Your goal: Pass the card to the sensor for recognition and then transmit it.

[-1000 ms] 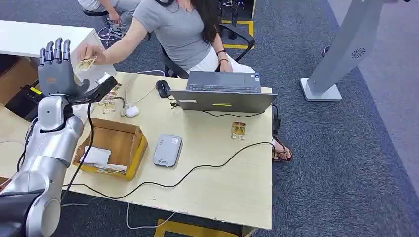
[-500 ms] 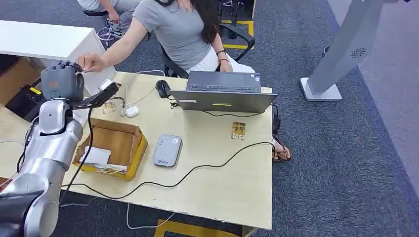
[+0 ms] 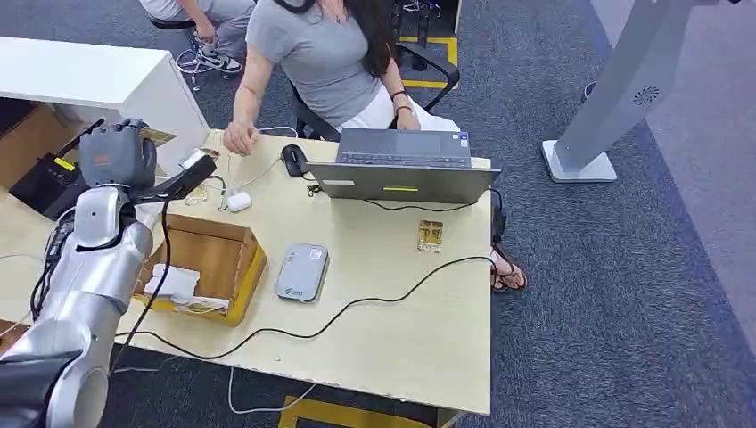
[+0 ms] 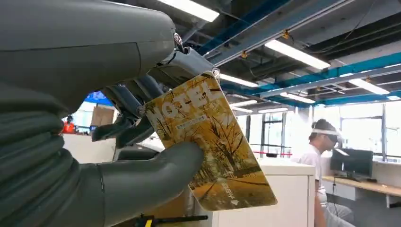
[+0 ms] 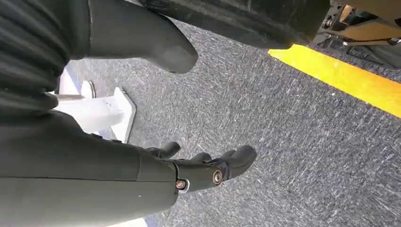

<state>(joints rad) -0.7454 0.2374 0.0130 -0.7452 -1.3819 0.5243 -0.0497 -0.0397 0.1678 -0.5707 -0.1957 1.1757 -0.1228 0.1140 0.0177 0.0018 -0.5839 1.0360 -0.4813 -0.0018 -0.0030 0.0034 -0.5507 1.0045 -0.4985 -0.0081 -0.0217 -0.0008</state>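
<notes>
The left hand (image 3: 113, 153) is raised at about ten o'clock in the head view, fingers curled in, and it grips the card (image 4: 211, 142): the left wrist view shows the thick thumb (image 4: 156, 170) pressed on the card's printed face and the darker fingers (image 4: 127, 101) behind it, a yellow autumn-tree picture with "HOTEL" lettered across one end. From the head view just a yellow corner of the card peeks out beside the closed hand, above the far left edge of the worktop (image 3: 401, 330). A second card (image 3: 431, 234) lies flat on the worktop at about three o'clock from centre, just in front of the laptop (image 3: 403, 167). The grey sensor (image 3: 302, 271) sits flat near the middle of the worktop, with the open cardboard box (image 3: 205, 267) just beside it at nine o'clock, white paper inside. A black cable (image 3: 357, 303) snakes across the near half of the worktop. A person in a grey top (image 3: 321, 53) sits at twelve o'clock, one hand (image 3: 240, 138) resting on the far edge of the worktop near a black mouse (image 3: 294, 160). The right hand (image 5: 208, 168) hangs over blue-grey carpet (image 5: 293, 142) in the right wrist view, fingers apart and holding nothing, a yellow floor stripe (image 5: 340, 78) beyond it.
</notes>
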